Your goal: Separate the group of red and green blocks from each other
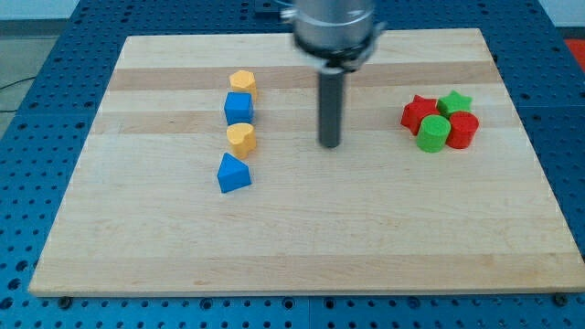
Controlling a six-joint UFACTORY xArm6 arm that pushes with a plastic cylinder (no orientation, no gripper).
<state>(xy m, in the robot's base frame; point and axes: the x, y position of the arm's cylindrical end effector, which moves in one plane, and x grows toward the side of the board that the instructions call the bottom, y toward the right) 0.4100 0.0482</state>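
A tight cluster sits at the view's right: a red star [418, 113], a green star [454, 100], a green cylinder [433, 133] and a red cylinder [462, 130], all touching or nearly touching. My tip [329, 144] rests on the board left of the cluster, about 80 pixels from the red star, touching no block.
A column of blocks stands left of the tip: a yellow hexagon [242, 82], a blue cube [239, 108], a yellow heart-like block [240, 138] and a blue triangular block [233, 173]. The wooden board [302, 247] lies on a blue perforated table.
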